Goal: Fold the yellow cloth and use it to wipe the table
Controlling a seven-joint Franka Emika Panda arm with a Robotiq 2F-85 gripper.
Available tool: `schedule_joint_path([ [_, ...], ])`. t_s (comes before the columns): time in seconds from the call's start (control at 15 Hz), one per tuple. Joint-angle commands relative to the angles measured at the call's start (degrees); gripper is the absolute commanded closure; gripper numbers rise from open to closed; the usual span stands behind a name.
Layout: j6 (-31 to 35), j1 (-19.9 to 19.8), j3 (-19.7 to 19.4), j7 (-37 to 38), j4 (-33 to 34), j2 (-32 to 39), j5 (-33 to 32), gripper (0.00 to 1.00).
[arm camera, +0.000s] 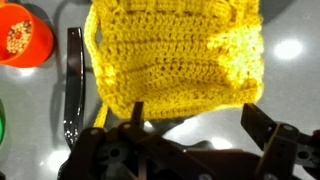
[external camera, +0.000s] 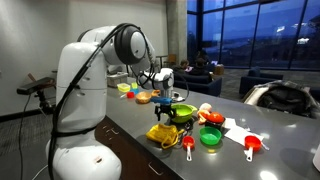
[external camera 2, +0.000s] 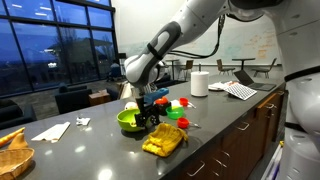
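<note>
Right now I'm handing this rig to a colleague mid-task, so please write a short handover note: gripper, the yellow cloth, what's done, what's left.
Gripper: open and empty, hanging just above the yellow crocheted cloth.
Cloth: lies rumpled on the dark table, near its edge and close to the green bowl.
Done: no clean fold shows; one side may be doubled over, but I cannot tell for sure.
Left: fold the cloth, grip it, then wipe the table.
</note>
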Motion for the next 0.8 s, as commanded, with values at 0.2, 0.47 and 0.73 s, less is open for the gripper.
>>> schedule_joint_path([
  [0.2, -1.41, 1.60, -0.66, 8.38, 1.06, -2.95, -2.80, 0.00],
  [0.47, -4.87, 1.51, -1.01, 11.34, 0.56, -6.16, -5.79, 0.00],
  [0.73, -9.10, 0.45, -1.10, 10.75, -0.54, -10.85, -7.14, 0.00],
])
